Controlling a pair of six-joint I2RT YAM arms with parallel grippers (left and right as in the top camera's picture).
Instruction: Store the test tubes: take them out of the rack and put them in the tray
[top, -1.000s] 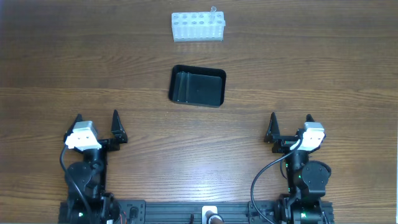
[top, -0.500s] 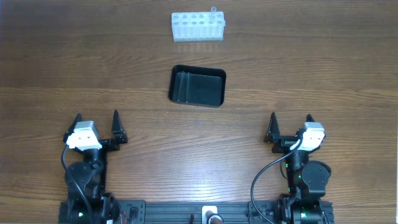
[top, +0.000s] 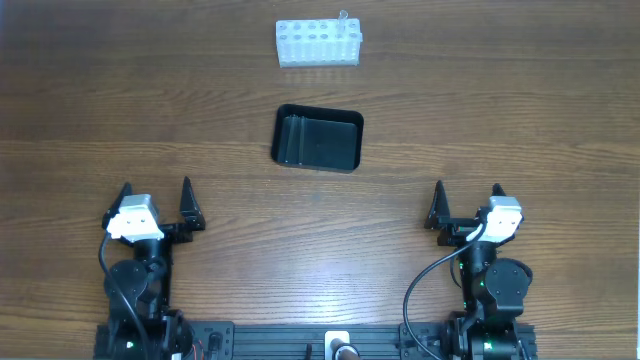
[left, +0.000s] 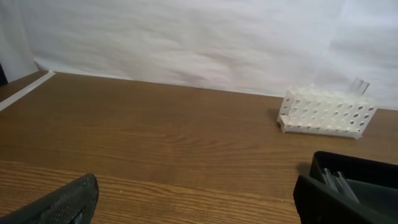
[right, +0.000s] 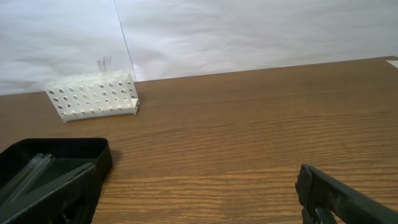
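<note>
A white perforated rack (top: 318, 44) stands at the far middle of the table, with one clear test tube (top: 343, 19) upright near its right end. The rack (left: 326, 111) and the tube (left: 358, 85) show in the left wrist view, and the rack (right: 93, 96) with its tube (right: 104, 65) in the right wrist view. In front of the rack lies a black tray (top: 318, 138) holding clear tubes (right: 28, 172). My left gripper (top: 155, 201) is open near the table's front left, far from both. My right gripper (top: 467, 201) is open at the front right.
The brown wooden table (top: 520, 110) stretches wide between the grippers and the tray. A white backdrop (left: 186, 37) rises behind the table's far edge. The arms' bases sit on a black rail (top: 320, 340) along the near edge.
</note>
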